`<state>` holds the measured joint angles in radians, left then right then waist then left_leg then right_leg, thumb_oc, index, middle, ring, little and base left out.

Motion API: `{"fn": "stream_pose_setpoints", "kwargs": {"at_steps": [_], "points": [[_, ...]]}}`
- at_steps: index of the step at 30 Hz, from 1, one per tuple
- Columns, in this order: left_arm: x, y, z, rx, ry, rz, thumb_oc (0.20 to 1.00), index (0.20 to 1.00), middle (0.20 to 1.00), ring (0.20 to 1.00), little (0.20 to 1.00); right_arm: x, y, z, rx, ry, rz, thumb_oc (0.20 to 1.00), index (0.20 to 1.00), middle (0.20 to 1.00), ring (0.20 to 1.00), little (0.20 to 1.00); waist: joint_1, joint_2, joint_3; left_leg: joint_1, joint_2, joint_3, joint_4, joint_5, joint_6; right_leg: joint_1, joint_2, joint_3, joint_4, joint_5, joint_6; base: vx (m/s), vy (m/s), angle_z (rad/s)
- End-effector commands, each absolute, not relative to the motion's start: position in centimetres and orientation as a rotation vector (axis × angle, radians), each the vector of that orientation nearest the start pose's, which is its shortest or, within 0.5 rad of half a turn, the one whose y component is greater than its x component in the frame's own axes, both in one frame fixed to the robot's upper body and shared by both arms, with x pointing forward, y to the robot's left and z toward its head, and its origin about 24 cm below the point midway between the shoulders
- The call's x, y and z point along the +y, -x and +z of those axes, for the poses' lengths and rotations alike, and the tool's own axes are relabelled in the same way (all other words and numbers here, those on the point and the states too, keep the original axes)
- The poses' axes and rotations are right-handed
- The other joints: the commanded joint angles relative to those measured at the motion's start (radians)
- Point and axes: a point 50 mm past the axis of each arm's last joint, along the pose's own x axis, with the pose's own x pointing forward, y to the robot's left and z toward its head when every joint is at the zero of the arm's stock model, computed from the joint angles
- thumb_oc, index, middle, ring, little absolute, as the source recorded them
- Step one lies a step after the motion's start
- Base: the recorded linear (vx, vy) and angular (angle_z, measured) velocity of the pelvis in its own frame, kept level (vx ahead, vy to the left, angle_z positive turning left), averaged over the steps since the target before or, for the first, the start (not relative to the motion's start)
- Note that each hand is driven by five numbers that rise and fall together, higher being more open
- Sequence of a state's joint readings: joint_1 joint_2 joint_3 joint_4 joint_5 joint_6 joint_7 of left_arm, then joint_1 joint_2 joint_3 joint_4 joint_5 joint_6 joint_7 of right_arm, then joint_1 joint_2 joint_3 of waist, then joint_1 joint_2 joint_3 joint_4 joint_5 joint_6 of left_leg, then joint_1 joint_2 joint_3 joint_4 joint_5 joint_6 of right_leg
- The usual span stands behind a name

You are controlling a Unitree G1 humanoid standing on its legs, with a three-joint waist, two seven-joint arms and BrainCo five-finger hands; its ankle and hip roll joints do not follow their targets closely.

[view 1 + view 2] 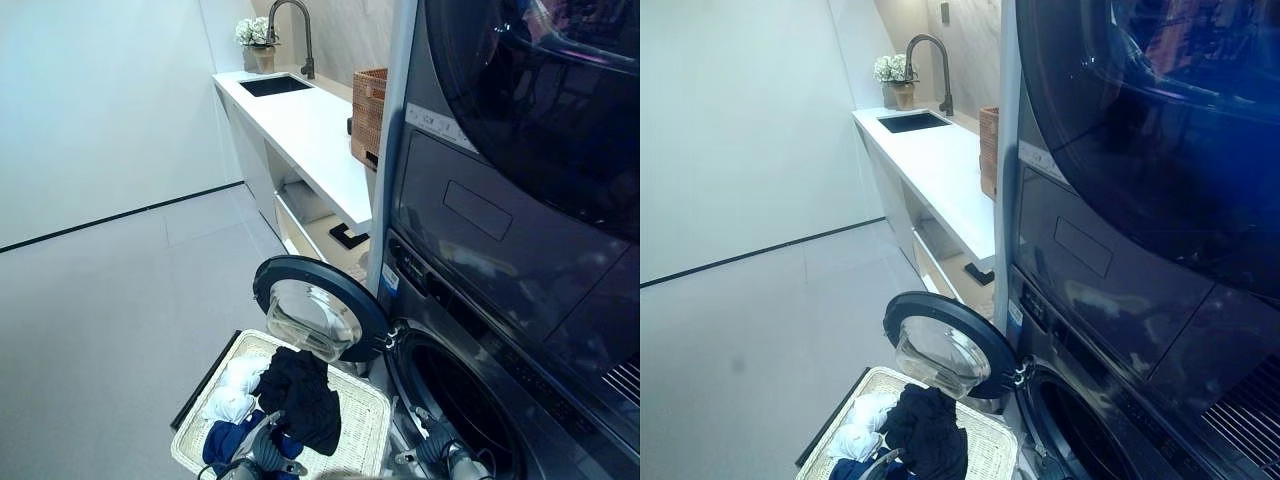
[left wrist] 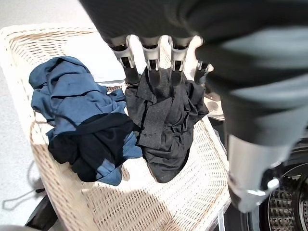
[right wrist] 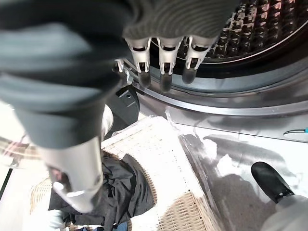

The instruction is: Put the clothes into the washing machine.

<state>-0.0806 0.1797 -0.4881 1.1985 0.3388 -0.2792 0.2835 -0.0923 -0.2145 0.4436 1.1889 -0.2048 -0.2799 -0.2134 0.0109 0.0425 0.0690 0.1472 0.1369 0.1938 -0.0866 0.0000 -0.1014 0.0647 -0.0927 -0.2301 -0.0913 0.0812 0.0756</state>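
Observation:
A white wicker basket stands on the floor in front of the washing machine, whose round door hangs open over it. My left hand is above the basket with its fingers spread over a black garment that lies in it. Blue clothes, a dark navy piece and white cloth lie in the basket. My right hand is at the rim of the drum opening, fingers relaxed and holding nothing.
A dryer is stacked on the washer. To the left runs a white counter with a sink, tap, flowers and a brown wicker box. Open grey floor lies to the left of the basket.

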Motion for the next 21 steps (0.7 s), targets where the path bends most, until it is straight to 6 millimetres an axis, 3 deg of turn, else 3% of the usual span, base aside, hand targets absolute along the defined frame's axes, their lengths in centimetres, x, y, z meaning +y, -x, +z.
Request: {"fn": "stream_pose_setpoints", "kwargs": {"at_steps": [1, 7, 10, 17, 21], "points": [[17.2, -17.5, -13.3, 0.616, -0.803, -0.303, 1.0, 1.0, 1.0, 1.0, 1.0, -16.6, -18.0, -13.3, 0.678, 0.659, 0.293, 1.0, 1.0, 1.0, 1.0, 1.0, -0.02, -0.065, 0.02, -0.017, -0.039, -0.006, -0.001, 0.011, 0.024, 0.06, -0.054, 0.042, 0.02, -0.051, 0.054, 0.0, 0.0, 0.0], [17.5, -17.5, -13.3, 0.626, -0.794, -0.267, 1.0, 1.0, 1.0, 1.0, 1.0, -16.7, -18.0, -13.3, 0.674, 0.661, 0.297, 1.0, 1.0, 1.0, 1.0, 1.0, -0.018, -0.064, 0.023, -0.02, -0.038, -0.006, -0.001, 0.012, 0.023, 0.059, -0.056, 0.04, 0.018, -0.049, 0.054, 0.0, 0.0, 0.0], [18.5, -17.3, -13.2, 0.63, -0.77, -0.13, 1.0, 1.0, 1.0, 1.0, 1.0, -16.8, -18.3, -13.1, 0.66, 0.652, 0.286, 1.0, 1.0, 1.0, 1.0, 1.0, -0.011, -0.064, 0.033, -0.027, -0.039, -0.011, -0.001, 0.014, 0.024, 0.056, -0.056, 0.034, 0.019, -0.05, 0.052, 0.0, 0.0, 0.0], [19.5, -17.8, -12.5, 0.575, -0.804, 0.014, 1.0, 1.0, 1.0, 1.0, 1.0, -17.2, -19.0, -12.6, 0.631, 0.646, 0.25, 1.0, 1.0, 1.0, 1.0, 1.0, 0.001, -0.063, 0.062, -0.059, -0.041, -0.018, -0.001, 0.028, 0.019, 0.029, -0.06, 0.018, 0.012, -0.035, 0.051, -0.02, -0.019, 0.03], [21.1, -19.5, -11.1, 0.51, -0.798, 0.243, 1.0, 1.0, 1.0, 1.0, 1.0, -17.7, -20.9, -11.5, 0.577, 0.633, 0.203, 1.0, 1.0, 1.0, 1.0, 1.0, -0.002, -0.052, 0.13, -0.128, -0.034, -0.026, -0.001, 0.055, 0.01, -0.035, -0.059, 0.009, 0.034, -0.031, 0.044, -0.1, 0.019, 0.04]]}}
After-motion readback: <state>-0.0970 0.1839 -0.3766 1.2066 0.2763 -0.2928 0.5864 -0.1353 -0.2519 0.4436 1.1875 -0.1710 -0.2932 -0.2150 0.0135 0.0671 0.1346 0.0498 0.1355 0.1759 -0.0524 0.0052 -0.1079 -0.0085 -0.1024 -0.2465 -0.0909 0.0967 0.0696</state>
